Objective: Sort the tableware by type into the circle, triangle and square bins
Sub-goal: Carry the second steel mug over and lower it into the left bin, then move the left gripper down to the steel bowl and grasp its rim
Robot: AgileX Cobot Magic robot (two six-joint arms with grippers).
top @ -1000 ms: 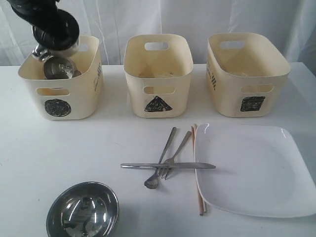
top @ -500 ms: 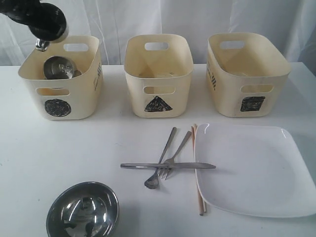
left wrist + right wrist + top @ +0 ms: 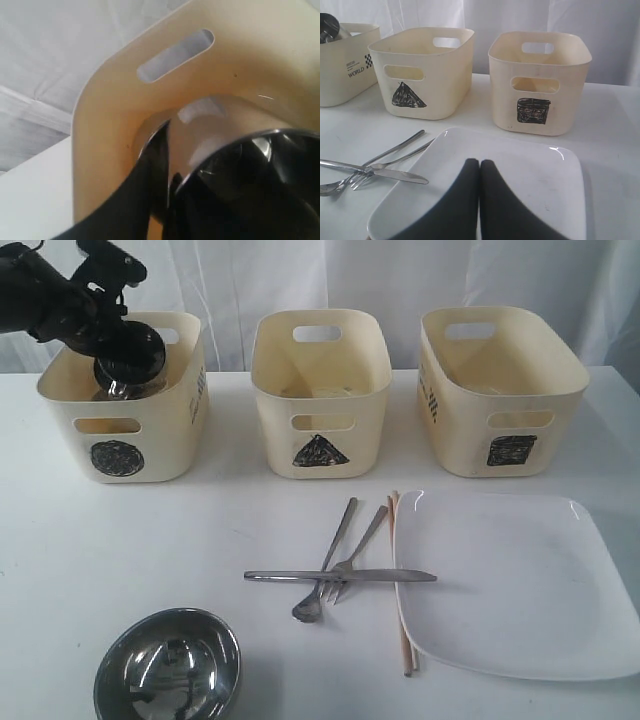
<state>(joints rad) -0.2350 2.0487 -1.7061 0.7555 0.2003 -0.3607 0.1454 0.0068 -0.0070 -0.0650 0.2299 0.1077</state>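
In the circle bin, the left gripper has dipped back over the mug; we cannot tell its grip. The right gripper is clenched above the plate; bowl and cutlery remain unsorted.

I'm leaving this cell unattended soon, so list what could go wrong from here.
The left end effector is down inside the circle bin, right by the mug; pulling out could drag the mug or tip the bin.
The knife lies across the fork and spoon; lifting one may shift the others.
The chopsticks lie along the plate's edge; moving the plate might roll them.
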